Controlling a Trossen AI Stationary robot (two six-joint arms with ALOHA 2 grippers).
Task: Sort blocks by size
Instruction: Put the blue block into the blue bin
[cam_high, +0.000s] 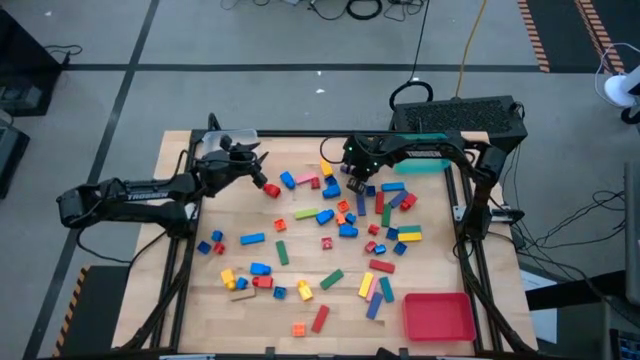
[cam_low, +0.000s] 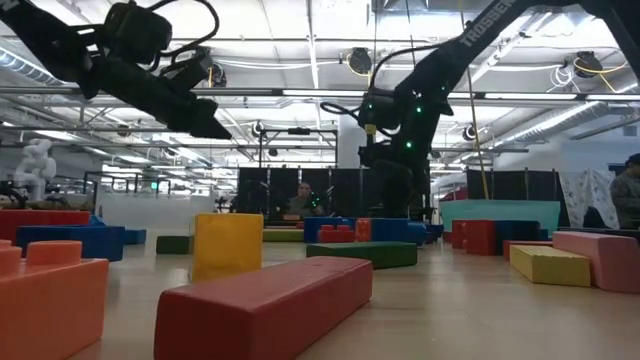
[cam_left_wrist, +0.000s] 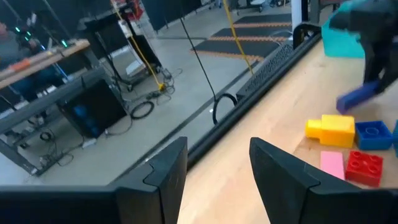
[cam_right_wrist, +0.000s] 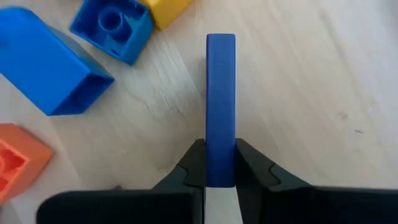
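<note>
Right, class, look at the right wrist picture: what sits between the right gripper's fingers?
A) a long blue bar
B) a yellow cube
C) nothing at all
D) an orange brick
A: the right gripper is closed on a long blue bar, which stands on edge between the two dark fingers and points away over the wooden table.

We see a smooth, matt blue plastic bar (cam_right_wrist: 221, 106) above the pale wood-grain table (cam_right_wrist: 323, 93), beside glossy blue bricks (cam_right_wrist: 74, 50).
</note>
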